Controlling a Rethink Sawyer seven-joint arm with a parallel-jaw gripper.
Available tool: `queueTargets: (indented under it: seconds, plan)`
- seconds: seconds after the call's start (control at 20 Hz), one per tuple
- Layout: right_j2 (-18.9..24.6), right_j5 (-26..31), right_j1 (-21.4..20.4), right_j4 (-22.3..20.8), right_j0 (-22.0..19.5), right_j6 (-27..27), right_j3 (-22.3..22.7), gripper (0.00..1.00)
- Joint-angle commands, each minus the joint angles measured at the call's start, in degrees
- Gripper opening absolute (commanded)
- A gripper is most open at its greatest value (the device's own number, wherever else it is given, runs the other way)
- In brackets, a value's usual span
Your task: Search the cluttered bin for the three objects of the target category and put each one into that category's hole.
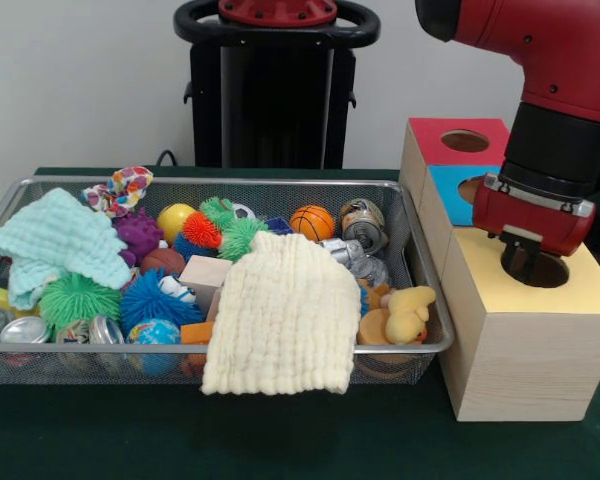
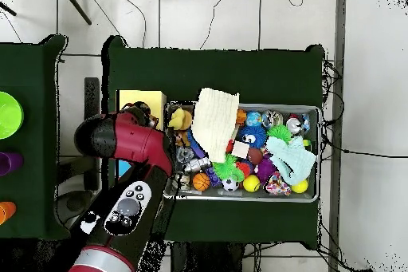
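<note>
The gripper [image 1: 525,262] hangs over the yellow-topped box's hole [image 1: 542,270]; whether its tips are spread or pressed together cannot be told; one ruffled printed fabric piece [image 1: 120,189] lies on the wire mesh bin's [image 1: 280,181] far rim; a cream waffle cloth [image 1: 283,315] drapes over the near rim.

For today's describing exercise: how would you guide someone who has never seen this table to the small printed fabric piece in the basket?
Start at the wire mesh basket left of the wooden boxes. Go to its far left corner, behind the mint-green cloth. There lies the small ruffled fabric piece: white with bright multicoloured print, unlike the plain cloths and rubbery balls nearby.
</note>
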Motion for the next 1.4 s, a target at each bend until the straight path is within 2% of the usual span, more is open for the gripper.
queueTargets:
  seconds: [0.05,1.4]
  plan:
    - [7.97,-3.67,1.72,2.29,-1.09,15.12,7.41,0.0]
    - [2.49,3.76,4.07,4.78,2.28,17.22,3.18,0.0]
